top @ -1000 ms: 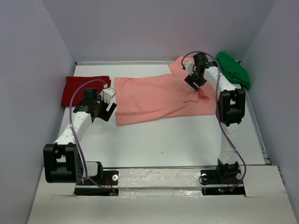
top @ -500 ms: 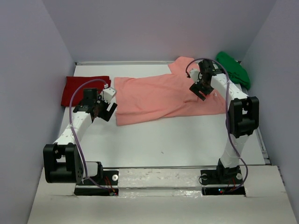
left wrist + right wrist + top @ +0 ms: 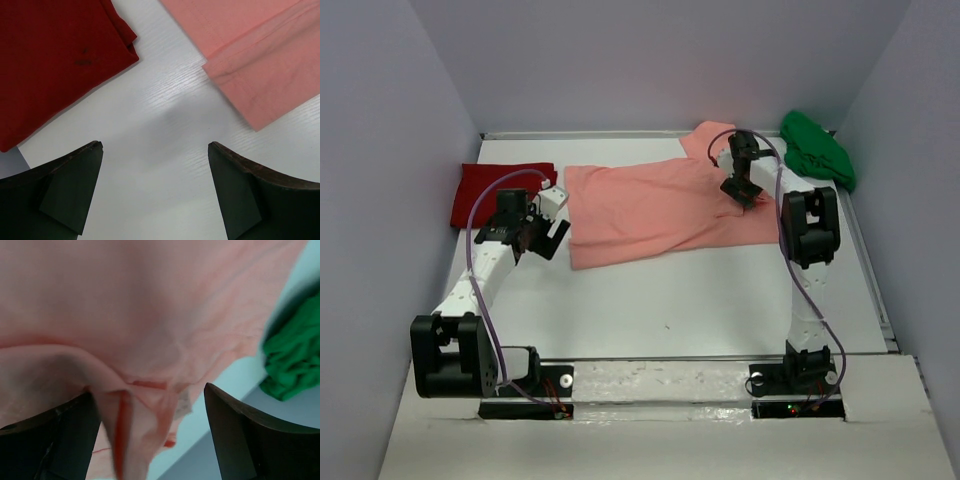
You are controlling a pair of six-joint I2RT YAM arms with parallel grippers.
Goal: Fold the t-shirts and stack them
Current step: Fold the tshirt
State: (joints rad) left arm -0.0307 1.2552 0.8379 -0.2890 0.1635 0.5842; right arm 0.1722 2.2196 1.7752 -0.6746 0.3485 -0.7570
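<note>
Over on the far left, a deep red cloth t-shirt (image 3: 500, 192) lies folded flat on the white counter (image 3: 670, 300), close to the left wall. Just beside its near right corner hangs the left arm, and the left fingers (image 3: 70, 200) are spread wide with only bare counter between them. They touch nothing. The red shirt's corner lies off to one side of them and the hem of the next shirt to the other.

That next one is a salmon-pink cloth t-shirt (image 3: 650, 205), spread across the middle of the counter with its bottom hem toward the left arm and its collar end toward the back right. It lies a little crooked, with a sleeve poking out at the back.

The right arm reaches over the pink shirt's right-hand part. The right fingers (image 3: 240, 440) stand well apart, low over the cloth, with a raised wrinkle of pink fabric bunched between them. They are not pinching it.

In the far right corner, a bright green cloth t-shirt (image 3: 817, 150) sits in a crumpled heap, near the pink shirt's edge.
</note>
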